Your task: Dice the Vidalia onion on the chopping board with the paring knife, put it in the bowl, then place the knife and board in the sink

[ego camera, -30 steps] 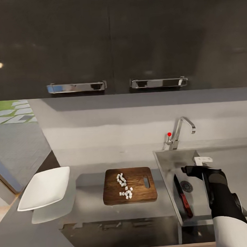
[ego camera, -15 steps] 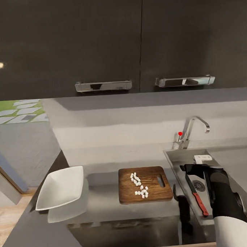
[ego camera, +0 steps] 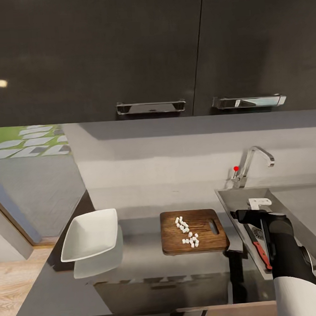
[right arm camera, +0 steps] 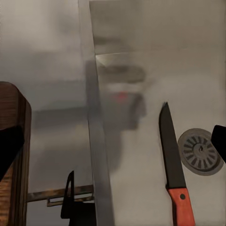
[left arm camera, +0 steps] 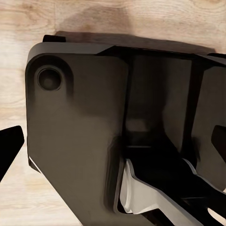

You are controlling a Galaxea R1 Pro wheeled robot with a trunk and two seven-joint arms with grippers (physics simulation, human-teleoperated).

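The brown chopping board [ego camera: 200,220] lies on the grey countertop [ego camera: 139,251] with the Vidalia onion as white dice [ego camera: 187,231] on it. To its left, near the counter's end, stands the white bowl [ego camera: 90,234]. The paring knife [ego camera: 261,252] lies in the sink [ego camera: 234,198], orange-red handle toward me, partly behind my right arm. My right gripper [ego camera: 246,215] hangs open and holds nothing above the sink's left rim. In the right wrist view the knife [right arm camera: 173,165] lies beside the drain [right arm camera: 200,151], with the board's end [right arm camera: 12,160] past the rim. My left gripper [left arm camera: 113,141] is open over my dark base.
A chrome tap [ego camera: 251,164] with a red-tipped lever stands behind the sink. Glossy black upper cabinets [ego camera: 148,56] hang above the counter. The counter ends just left of the bowl, and light wood floor [ego camera: 16,286] lies beyond.
The whole view has slid leftward along the counter, so the camera moved. My right gripper went from over the basin to its left rim. Board, bowl and knife stayed put.
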